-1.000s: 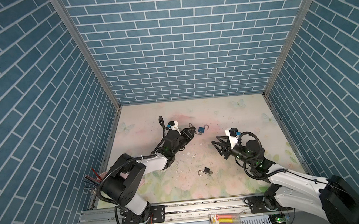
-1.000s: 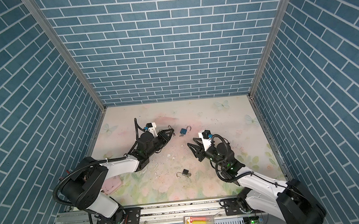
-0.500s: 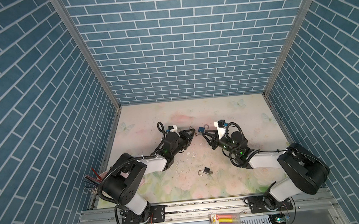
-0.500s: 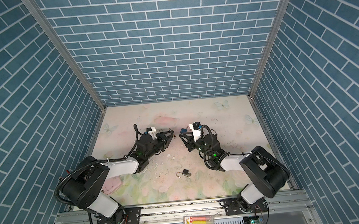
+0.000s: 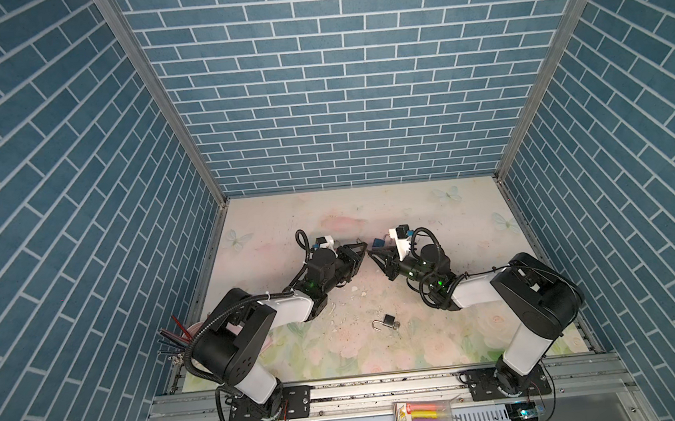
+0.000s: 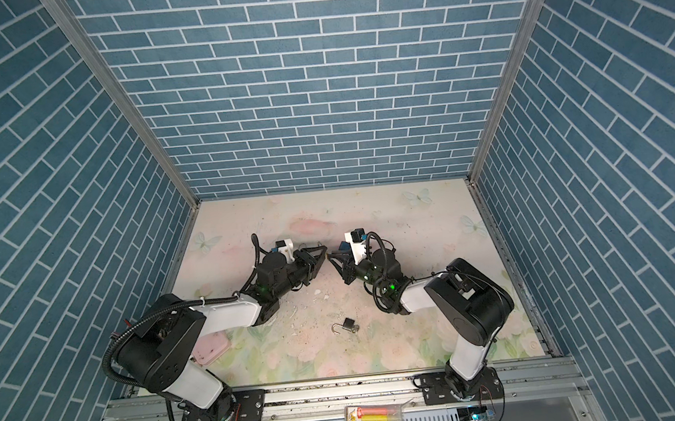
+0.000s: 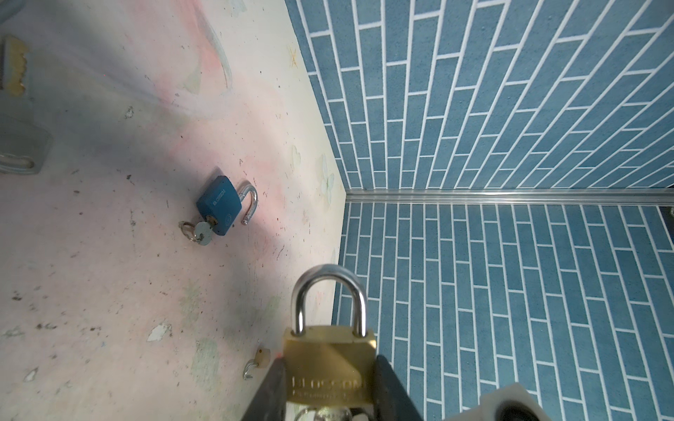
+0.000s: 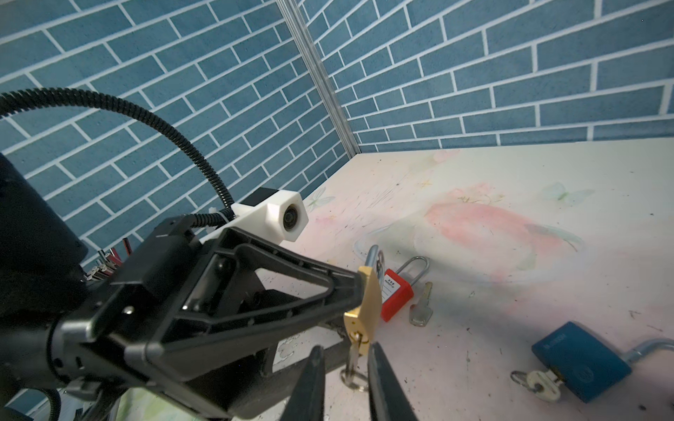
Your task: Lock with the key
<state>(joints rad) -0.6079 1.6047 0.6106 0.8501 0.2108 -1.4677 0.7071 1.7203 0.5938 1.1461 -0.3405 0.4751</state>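
— Over the middle of the bench (image 5: pixel 432 220), the left claw (image 7: pixel 328 368) clamps a brass padlock (image 7: pixel 329 359) by its body, shackle (image 7: pixel 330 288) seated.

— And the key (image 8: pixel 353 355)?

— It is stuck in that padlock's base. The right claw (image 8: pixel 345 348) stands narrow, one finger on either side of the key, with a gap still showing. A blue padlock (image 8: pixel 580 364) lies nearby.

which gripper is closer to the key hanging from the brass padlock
Right. The right gripper is open, with one finger on either side of the key; the left gripper clamps the brass padlock by its body, not the key.
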